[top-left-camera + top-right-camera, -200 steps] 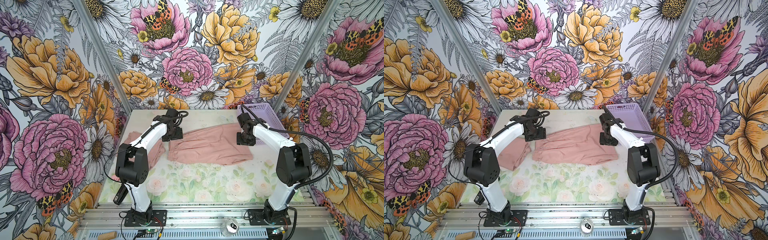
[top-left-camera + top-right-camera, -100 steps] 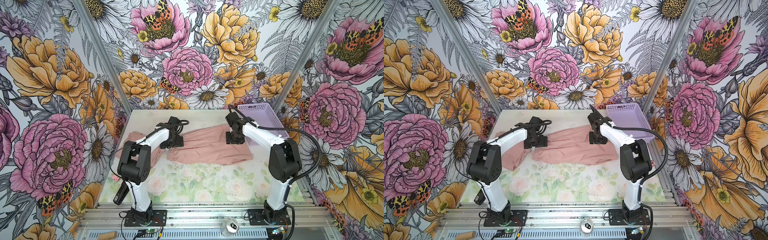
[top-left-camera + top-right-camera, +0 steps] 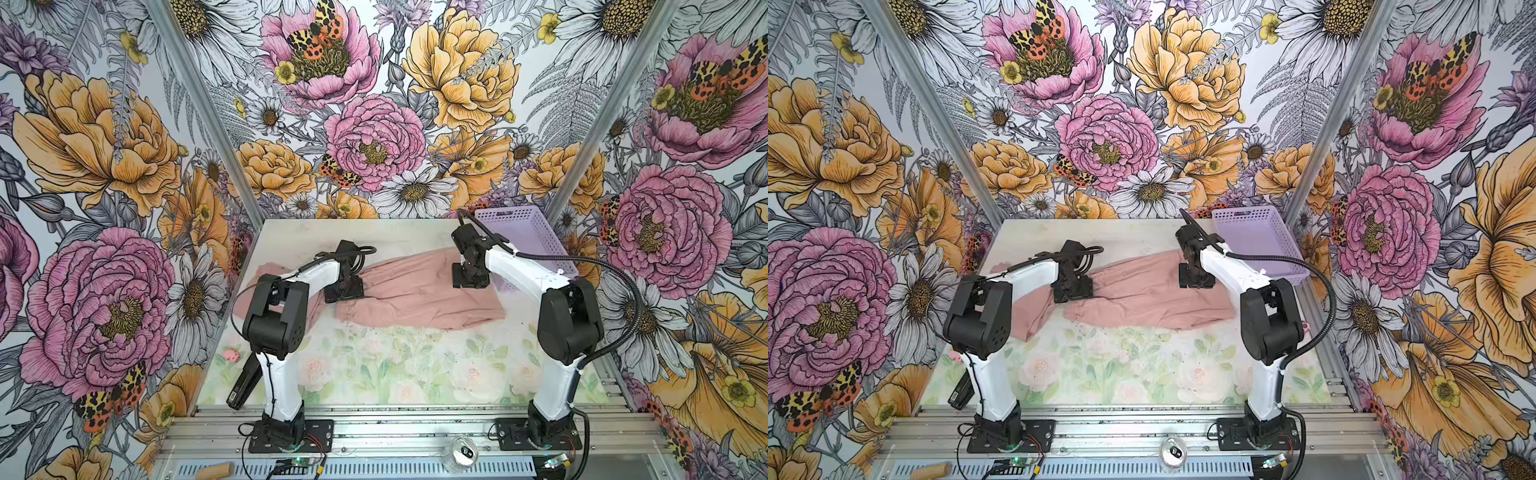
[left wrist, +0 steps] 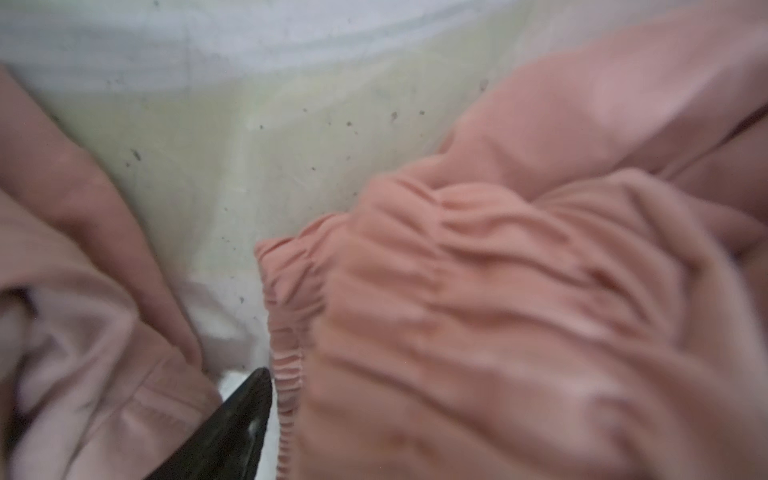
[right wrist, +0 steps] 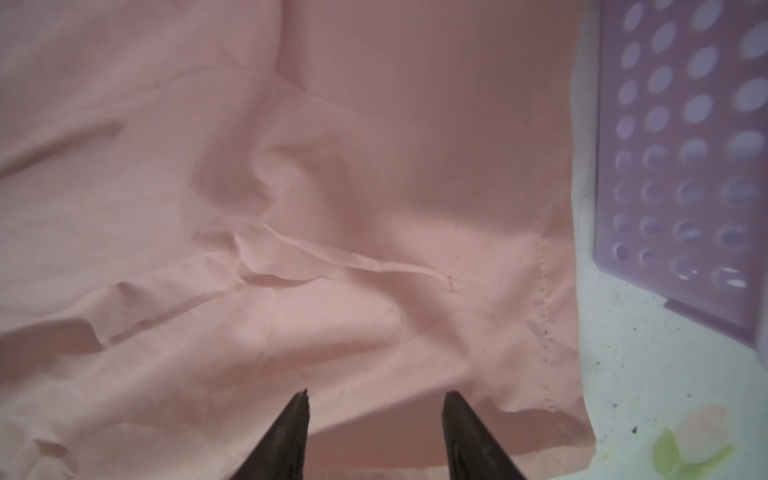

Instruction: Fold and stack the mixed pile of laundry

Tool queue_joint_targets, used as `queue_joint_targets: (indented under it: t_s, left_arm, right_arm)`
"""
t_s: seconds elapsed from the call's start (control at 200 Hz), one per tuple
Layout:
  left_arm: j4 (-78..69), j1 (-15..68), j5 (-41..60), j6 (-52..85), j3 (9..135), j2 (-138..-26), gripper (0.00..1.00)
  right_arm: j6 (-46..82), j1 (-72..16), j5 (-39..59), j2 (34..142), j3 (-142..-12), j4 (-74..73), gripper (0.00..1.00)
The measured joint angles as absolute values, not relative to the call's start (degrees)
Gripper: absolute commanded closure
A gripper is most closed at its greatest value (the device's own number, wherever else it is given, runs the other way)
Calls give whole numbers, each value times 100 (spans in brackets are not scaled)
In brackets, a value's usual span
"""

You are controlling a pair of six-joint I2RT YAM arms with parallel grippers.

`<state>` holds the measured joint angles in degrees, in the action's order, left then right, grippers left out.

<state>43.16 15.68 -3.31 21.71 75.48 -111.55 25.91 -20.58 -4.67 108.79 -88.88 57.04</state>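
Observation:
Plain dusty-pink shorts (image 3: 415, 295) (image 3: 1142, 291) lie spread across the middle of the table in both top views. A second pink garment (image 3: 262, 272) (image 3: 1030, 311) lies crumpled to their left, partly under the left arm. My left gripper (image 3: 344, 291) (image 3: 1072, 291) is down at the shorts' left end. In the left wrist view one black finger (image 4: 245, 415) stands beside the gathered waistband (image 4: 291, 332), and the cloth hides the other finger. My right gripper (image 3: 469, 278) (image 5: 378, 395) hovers open over the shorts' right part near the hem (image 5: 544, 332), holding nothing.
A lavender perforated basket (image 3: 523, 232) (image 3: 1258, 237) (image 5: 685, 145) stands at the back right, close beside the right gripper. A black object (image 3: 245, 382) leans at the table's front left. A can (image 3: 463, 457) sits on the front rail. Flowered walls close three sides.
The left gripper has come forward and down to the shorts' waistband. The right gripper has shifted left from the basket side over the shorts. The shorts lie as before.

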Motion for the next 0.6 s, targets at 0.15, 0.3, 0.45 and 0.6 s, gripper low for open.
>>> queue_joint_targets:
  t_s: [0.15, 0.3, 0.45, 0.6]
  left_arm:
    - [4206, 1474, -189, 2198, 7505, -11155, 30]
    - [4139, 1474, -174, 2189, 7481, -11153, 35]
    - [4053, 1476, -154, 2182, 7439, -11139, 40]
    - [3994, 1476, -128, 2139, 7393, -11120, 47]
  right_arm:
    - [2591, -2058, -464, 10879, -8888, 5704, 46]
    - [2591, -2058, -458, 10879, -8888, 5704, 45]
    - [2591, -2058, -440, 10879, -8888, 5704, 46]
    - [2591, -2058, -425, 10879, -8888, 5704, 46]
